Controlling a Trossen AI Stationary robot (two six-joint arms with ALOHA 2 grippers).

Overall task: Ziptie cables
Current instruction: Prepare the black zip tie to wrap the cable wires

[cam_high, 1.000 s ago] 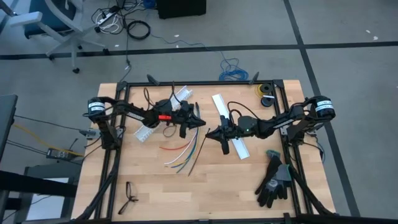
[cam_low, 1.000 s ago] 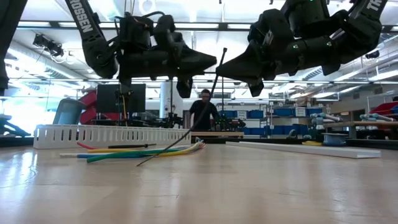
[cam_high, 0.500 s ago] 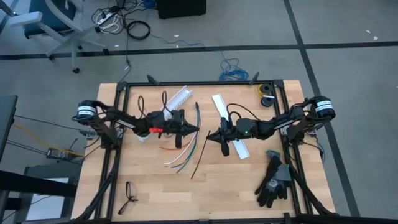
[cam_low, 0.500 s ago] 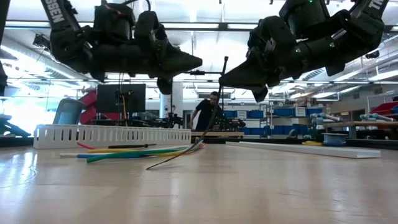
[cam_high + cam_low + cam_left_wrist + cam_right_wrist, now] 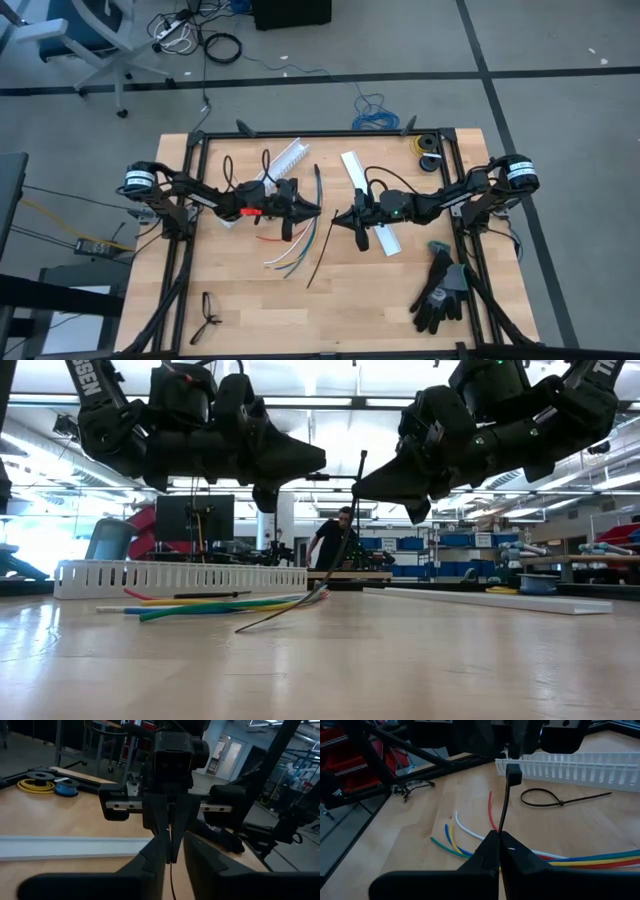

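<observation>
RIGHT: my right gripper pinches the thin black zip tie | LEFT: left gripper narrowly parted near its head | CABLES: thin multicoloured wire bundle lies on table beneath | ADVICE: I'd steady the strip, feed slowly.

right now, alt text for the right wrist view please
The right claw is shut on a thin black zip tie that rises from between its fingers. Beyond lie the coloured cables, a looped zip tie and a white slotted channel on the wooden table.

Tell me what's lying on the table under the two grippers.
Coloured cables fanned out on the wood, under the left gripper. A black strip slants down beside them. The cables' joined end shows beyond the left gripper.
</observation>
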